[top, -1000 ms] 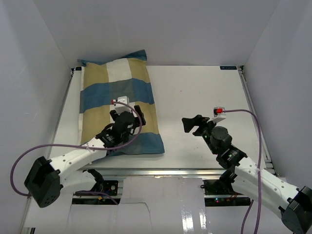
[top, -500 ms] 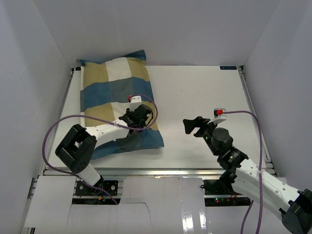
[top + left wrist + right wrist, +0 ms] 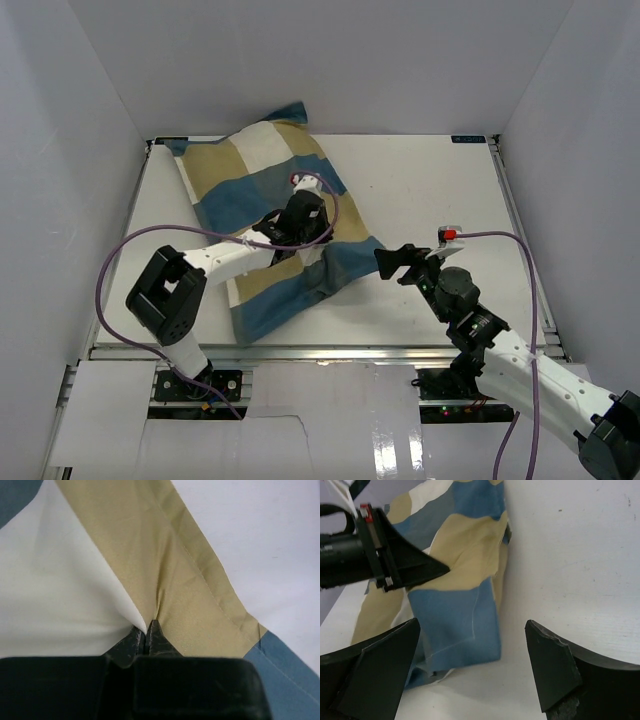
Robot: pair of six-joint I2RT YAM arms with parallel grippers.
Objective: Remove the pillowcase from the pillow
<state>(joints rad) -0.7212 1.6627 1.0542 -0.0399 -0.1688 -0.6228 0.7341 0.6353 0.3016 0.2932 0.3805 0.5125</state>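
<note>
Top view, centre of frame: my left gripper [image 3: 305,215] is pinched shut on a fold of the pillowcase [image 3: 250,180]. The cloth lies diagonally from upper left to lower centre, rumpled, in tan, blue and white checks. My right gripper [image 3: 393,262] stands spread just beside its blue corner.

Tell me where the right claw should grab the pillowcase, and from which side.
Take the blue corner flap of the pillowcase, hanging above the table nearest the right claw. Come in low from the right: that edge faces the open claw and sits apart from the left claw, shut on a tan fold.
</note>
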